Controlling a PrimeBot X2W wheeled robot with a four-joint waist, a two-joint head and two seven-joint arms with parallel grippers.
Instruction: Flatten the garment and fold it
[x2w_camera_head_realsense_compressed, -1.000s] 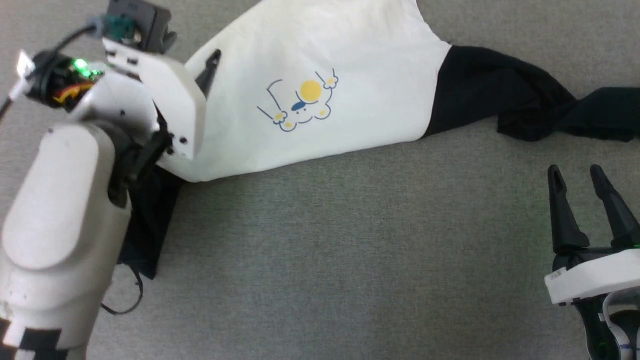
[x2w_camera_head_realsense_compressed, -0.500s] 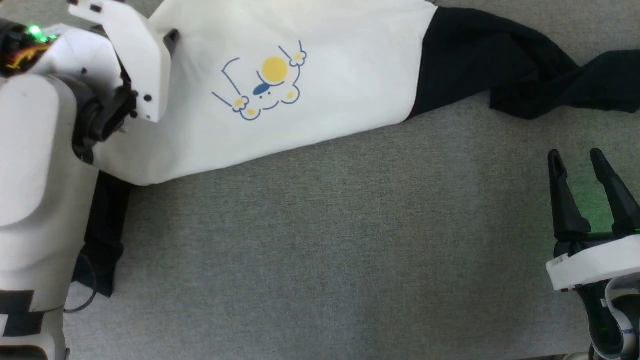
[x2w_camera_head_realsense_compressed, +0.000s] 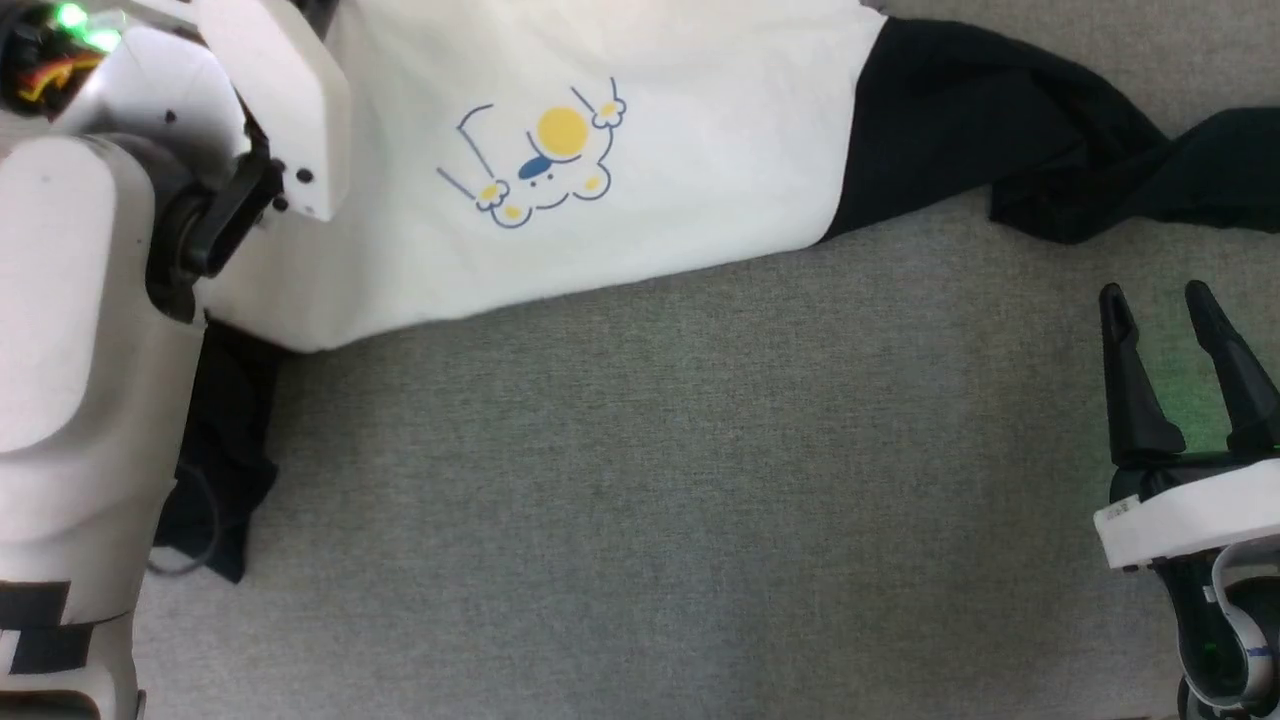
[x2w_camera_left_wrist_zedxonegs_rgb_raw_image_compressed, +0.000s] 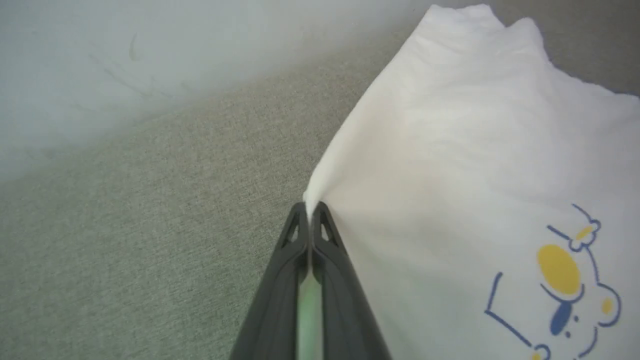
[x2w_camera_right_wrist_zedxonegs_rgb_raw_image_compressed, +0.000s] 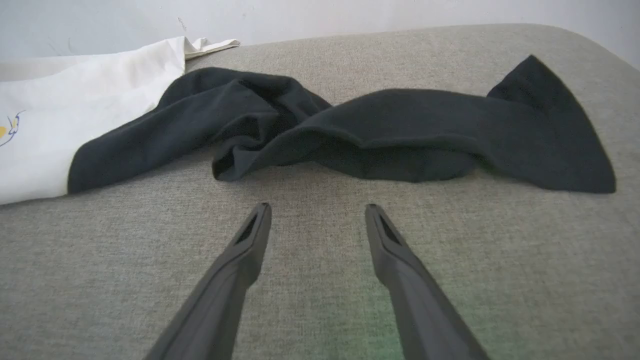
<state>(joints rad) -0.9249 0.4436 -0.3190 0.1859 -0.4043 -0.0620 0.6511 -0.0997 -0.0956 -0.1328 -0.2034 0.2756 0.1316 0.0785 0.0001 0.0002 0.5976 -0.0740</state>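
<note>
The garment (x2w_camera_head_realsense_compressed: 650, 190), a white T-shirt with black sleeves and a yellow-and-blue cartoon print (x2w_camera_head_realsense_compressed: 540, 165), lies across the top of the grey surface in the head view. One black sleeve (x2w_camera_right_wrist_zedxonegs_rgb_raw_image_compressed: 380, 135) trails crumpled to the right; the other (x2w_camera_head_realsense_compressed: 215, 440) is partly under my left arm. In the left wrist view my left gripper (x2w_camera_left_wrist_zedxonegs_rgb_raw_image_compressed: 310, 210) is shut on the white edge of the garment (x2w_camera_left_wrist_zedxonegs_rgb_raw_image_compressed: 470, 165), pinching a small peak of cloth. My right gripper (x2w_camera_head_realsense_compressed: 1170, 320) stands open at the lower right, its fingers (x2w_camera_right_wrist_zedxonegs_rgb_raw_image_compressed: 250, 240) short of the black sleeve and touching nothing.
A grey fabric surface (x2w_camera_head_realsense_compressed: 650, 500) spreads below the shirt. A pale wall (x2w_camera_left_wrist_zedxonegs_rgb_raw_image_compressed: 125, 60) rises behind the surface in the left wrist view, and the same wall (x2w_camera_right_wrist_zedxonegs_rgb_raw_image_compressed: 300, 15) shows in the right wrist view. My pale left forearm (x2w_camera_head_realsense_compressed: 70, 350) covers the left edge.
My left gripper has closed on the garment's white edge. The head camera shifted, so the shirt sits higher and further left in the picture. The right gripper stays open in place.
</note>
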